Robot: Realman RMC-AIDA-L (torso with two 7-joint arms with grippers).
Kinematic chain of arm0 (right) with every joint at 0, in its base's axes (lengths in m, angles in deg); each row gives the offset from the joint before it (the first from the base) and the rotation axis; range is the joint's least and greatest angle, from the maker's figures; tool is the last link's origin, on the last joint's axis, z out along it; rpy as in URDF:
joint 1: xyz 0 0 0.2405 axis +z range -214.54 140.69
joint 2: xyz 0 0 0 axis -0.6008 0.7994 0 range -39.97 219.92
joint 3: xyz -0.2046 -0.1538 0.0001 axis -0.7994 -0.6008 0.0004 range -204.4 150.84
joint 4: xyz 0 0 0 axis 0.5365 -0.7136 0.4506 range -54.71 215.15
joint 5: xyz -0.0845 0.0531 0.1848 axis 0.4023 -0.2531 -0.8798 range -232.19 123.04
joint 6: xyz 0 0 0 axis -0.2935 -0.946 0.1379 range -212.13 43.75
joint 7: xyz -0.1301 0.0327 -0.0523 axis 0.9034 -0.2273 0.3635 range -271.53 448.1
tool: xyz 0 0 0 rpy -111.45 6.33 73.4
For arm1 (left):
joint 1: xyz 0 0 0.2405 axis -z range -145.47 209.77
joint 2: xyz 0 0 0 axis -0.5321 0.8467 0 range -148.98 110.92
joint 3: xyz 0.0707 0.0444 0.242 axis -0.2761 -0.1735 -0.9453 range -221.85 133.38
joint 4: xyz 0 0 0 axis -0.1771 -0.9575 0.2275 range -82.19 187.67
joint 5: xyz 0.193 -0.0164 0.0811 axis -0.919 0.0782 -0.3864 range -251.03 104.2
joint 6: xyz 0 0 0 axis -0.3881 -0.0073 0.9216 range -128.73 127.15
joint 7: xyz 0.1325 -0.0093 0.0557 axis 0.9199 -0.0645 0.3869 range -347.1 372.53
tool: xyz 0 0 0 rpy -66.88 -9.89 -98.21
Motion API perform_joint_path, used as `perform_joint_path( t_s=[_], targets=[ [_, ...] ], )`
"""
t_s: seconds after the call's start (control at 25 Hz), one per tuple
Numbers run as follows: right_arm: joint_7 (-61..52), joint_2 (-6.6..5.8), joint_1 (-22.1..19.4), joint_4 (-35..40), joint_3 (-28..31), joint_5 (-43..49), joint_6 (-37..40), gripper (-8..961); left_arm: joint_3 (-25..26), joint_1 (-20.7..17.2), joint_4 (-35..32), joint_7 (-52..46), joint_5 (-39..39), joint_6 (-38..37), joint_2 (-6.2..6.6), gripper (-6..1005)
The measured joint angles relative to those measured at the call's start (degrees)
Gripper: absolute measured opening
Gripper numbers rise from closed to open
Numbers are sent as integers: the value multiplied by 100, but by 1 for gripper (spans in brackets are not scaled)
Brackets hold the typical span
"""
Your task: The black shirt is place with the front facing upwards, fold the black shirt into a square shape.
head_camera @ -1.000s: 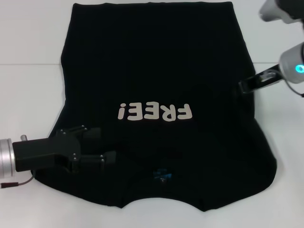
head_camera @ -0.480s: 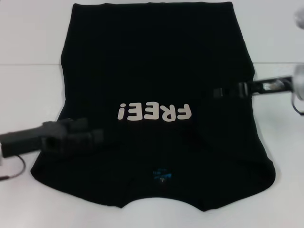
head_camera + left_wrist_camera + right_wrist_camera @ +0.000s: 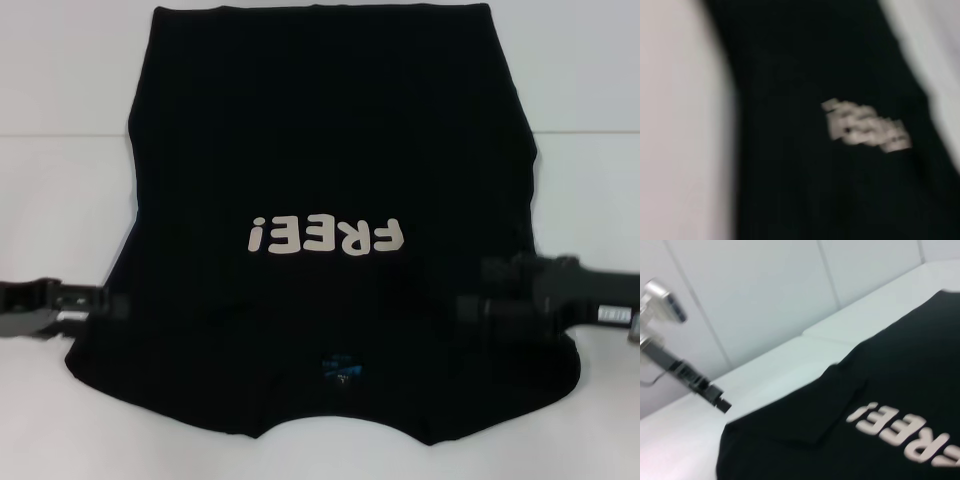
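The black shirt [image 3: 330, 180] lies spread flat on the white surface [image 3: 60, 200], front side up, with the cream letters "FREE!" [image 3: 326, 236] across the chest reading upside down in the head view. Its collar end is nearest the robot, where a small blue neck label [image 3: 341, 368] shows just inside the neckline, and the hem lies at the far end. Both sleeves appear tucked in, so the cloth forms a broad shape that widens toward the shoulders. The left claw [image 3: 100, 300] sits low at the shirt's left edge near the shoulder, its dark body reaching in from the side over the white surface, its tip right at the fabric's border; whether its fingers are spread or pressed together cannot be told. The right claw [image 3: 475, 310] reaches in from the right side and sits over the shirt's right shoulder area, below and to the right of the lettering; black against black cloth, its fingers are spread. The left wrist view shows only the dark cloth [image 3: 805, 150] with the pale lettering [image 3: 867, 126] smeared, and white surface on either side. The right wrist view looks across the shirt [image 3: 880, 390] and its lettering [image 3: 905, 427] toward the left claw [image 3: 720, 401], which hangs just beside the shirt's far edge, in front of a pale wall [image 3: 755, 290].
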Motion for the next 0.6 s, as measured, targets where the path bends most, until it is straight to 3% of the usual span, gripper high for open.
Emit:
perform_joint_path(
  t_s=[0.28, 0.6],
  targets=[
    [235, 86, 14, -233, -17, 283, -29, 879, -18, 389, -58, -735, -1356, 269, -43, 902],
    [217, 97, 26, -240, -16, 300, 19, 878, -203, 433, -12, -783, -1451, 638, -134, 899]
  ],
)
